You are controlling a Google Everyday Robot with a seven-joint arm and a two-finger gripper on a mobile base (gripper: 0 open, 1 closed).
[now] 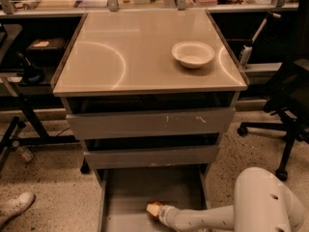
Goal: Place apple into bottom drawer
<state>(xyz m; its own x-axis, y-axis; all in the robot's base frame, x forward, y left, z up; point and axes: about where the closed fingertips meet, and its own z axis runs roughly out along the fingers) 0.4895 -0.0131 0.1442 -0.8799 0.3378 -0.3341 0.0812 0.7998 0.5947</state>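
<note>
The bottom drawer (140,187) is pulled out under the grey cabinet, and its flat grey floor shows. My gripper (153,210) reaches in from the right on a white arm (203,219) and sits low over the drawer floor near its front. A small red-orange patch at the gripper's tip looks like the apple (155,216), mostly hidden by the gripper. I cannot tell whether it rests on the floor or is held just above it.
A white bowl (193,54) stands on the cabinet top (125,57) at the right. Two shallower drawers (149,122) are slightly open above. An office chair (289,110) stands to the right. A shoe (17,204) and a table leg are at the left.
</note>
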